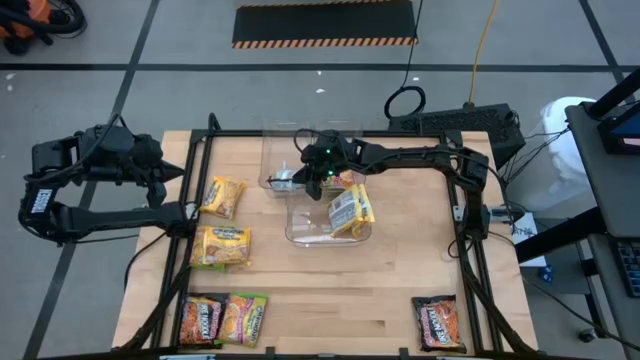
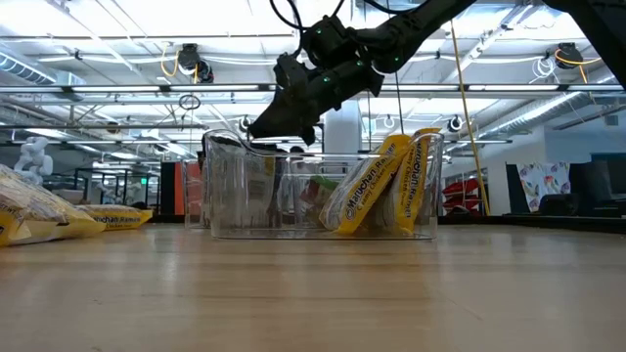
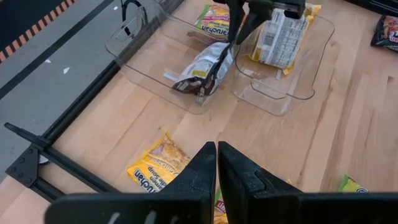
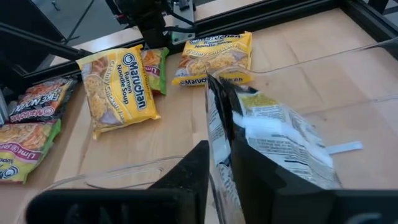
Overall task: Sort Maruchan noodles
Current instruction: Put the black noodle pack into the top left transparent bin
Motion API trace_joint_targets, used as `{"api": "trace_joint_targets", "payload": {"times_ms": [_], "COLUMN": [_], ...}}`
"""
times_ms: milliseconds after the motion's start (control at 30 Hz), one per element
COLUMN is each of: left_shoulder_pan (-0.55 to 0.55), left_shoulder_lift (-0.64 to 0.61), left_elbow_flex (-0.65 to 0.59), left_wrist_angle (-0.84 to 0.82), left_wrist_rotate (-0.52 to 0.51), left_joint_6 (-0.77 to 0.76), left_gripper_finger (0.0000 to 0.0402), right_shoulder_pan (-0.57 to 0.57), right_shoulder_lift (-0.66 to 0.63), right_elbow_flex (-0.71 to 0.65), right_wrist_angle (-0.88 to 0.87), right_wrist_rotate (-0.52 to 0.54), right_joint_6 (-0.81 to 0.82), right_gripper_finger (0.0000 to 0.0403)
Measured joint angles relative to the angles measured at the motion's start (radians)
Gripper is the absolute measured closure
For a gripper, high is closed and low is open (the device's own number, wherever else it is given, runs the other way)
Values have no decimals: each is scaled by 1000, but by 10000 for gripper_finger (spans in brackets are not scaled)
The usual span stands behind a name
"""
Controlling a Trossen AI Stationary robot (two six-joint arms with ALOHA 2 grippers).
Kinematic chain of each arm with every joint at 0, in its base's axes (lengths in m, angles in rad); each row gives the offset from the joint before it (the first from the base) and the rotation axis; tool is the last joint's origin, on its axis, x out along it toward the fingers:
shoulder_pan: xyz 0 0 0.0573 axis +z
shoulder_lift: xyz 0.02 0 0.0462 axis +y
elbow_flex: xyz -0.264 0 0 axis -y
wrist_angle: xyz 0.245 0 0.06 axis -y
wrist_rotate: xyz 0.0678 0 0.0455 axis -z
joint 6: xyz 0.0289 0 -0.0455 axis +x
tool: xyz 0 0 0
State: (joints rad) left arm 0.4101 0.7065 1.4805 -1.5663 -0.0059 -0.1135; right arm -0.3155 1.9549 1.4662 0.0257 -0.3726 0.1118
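Observation:
My right gripper [image 1: 306,177] reaches from the right to over the far clear bin [image 1: 275,140] and is opening around a dark packet with a silvery back [image 4: 273,140], which also shows in the left wrist view [image 3: 202,68]. The near clear bin [image 1: 300,232] holds yellow packets [image 1: 352,210] standing on edge against its right wall. My left gripper [image 3: 216,158] is shut and empty at the table's left edge. Two yellow packets [image 1: 222,196] [image 1: 220,246] lie flat on the left of the table. My right gripper has one end edge of the dark packet between its two fingers. The fingers [image 3: 239,28] come from above, slanting down. The packet hangs tilted below them over the far bin; whether its lower end [image 3: 186,84] touches the bin, I cannot tell.
An orange-red packet [image 1: 200,320] and a lime-green one [image 1: 245,318] lie at the near left, and a dark packet [image 1: 437,322] at the near right. A black frame [image 1: 200,150] runs along the table's sides. Bare wood lies in the near middle.

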Motion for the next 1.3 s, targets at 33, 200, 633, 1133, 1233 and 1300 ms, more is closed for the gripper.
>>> {"api": "trace_joint_targets", "payload": {"times_ms": [33,200,633,1133,1233,1300], "left_shoulder_pan": [0,0,0,0,0,0], "left_shoulder_lift": [0,0,0,0,0,0], "left_elbow_flex": [0,0,0,0,0,0], "left_wrist_angle": [0,0,0,-4,-4,-4], "left_wrist_rotate": [0,0,1,37,99,157], "left_joint_6": [0,-3,-3,-4,-6,-9], "left_gripper_finger": [380,380,380,380,380,380], "right_shoulder_pan": [1,10,11,111,158,190], "right_shoulder_lift": [0,0,-107,-401,-425,-428], "right_elbow_flex": [0,0,0,0,0,0], "right_wrist_angle": [0,0,19,-305,-371,-385], "right_wrist_rotate": [0,0,1,21,59,57], "right_joint_6": [0,-3,-45,-97,-91,-78], "right_gripper_finger": [332,312,308,308,308,308]}}
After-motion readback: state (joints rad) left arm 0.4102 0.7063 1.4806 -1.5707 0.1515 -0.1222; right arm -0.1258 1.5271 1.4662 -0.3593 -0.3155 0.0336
